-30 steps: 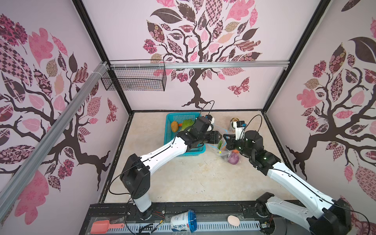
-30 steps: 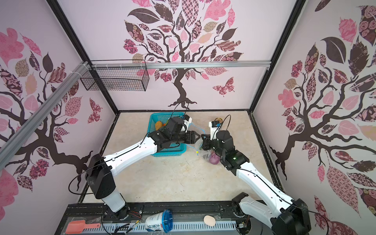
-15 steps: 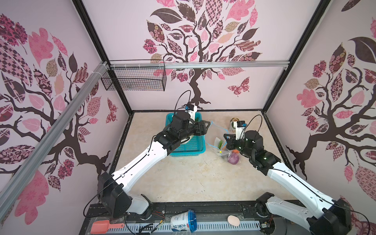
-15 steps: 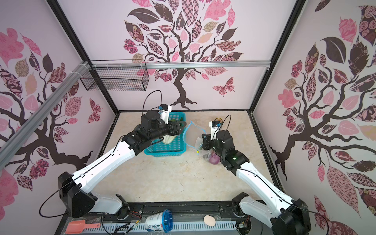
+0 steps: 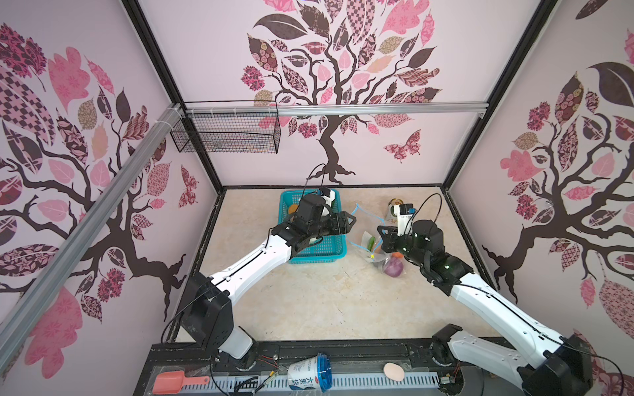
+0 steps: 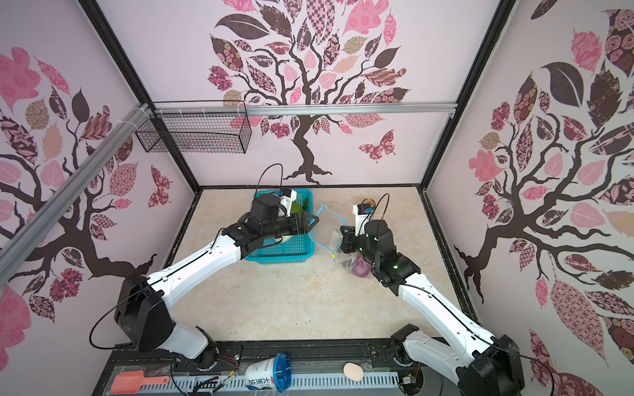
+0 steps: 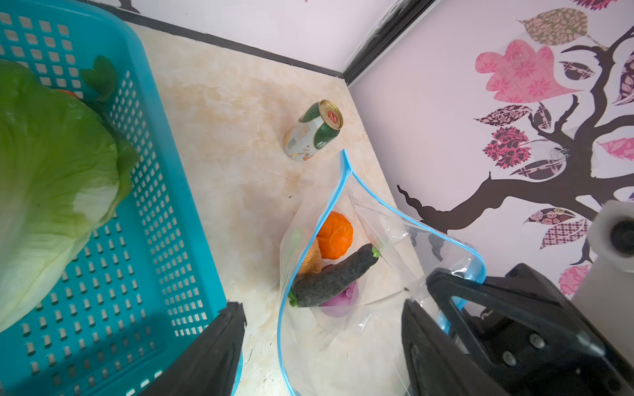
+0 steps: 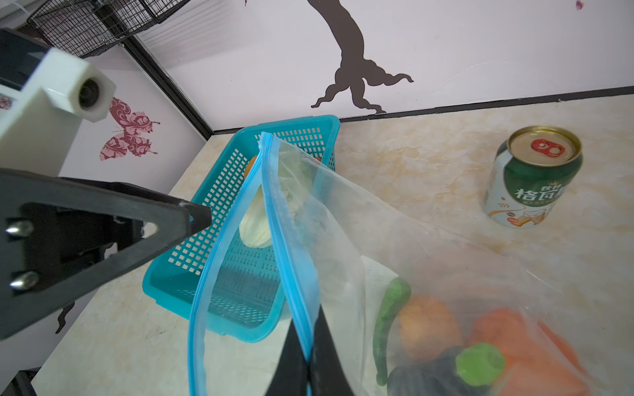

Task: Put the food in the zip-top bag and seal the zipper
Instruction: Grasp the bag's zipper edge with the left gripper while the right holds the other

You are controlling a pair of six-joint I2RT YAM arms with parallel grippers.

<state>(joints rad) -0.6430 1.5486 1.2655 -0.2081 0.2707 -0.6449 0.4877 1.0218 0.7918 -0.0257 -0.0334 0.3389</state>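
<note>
While one basket (image 7: pixel 178 212) holds cabbage (image 7: pixel 51 164), one bag (image 7: pixel 377 219) holds perhaps five vegetables (image 7: pixel 334 235).

A lab test booth: tree-decal walls (image 5: pixel 343 68) enclose a marble-look tabletop (image 5: pixel 326 301).

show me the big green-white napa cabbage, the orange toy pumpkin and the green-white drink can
big green-white napa cabbage (image 7: pixel 51 164), left wrist view, middle of its green leaf
orange toy pumpkin (image 7: pixel 334 235), left wrist view, middle of its ribbed side
green-white drink can (image 8: pixel 537 180), right wrist view, green band on its side
</note>
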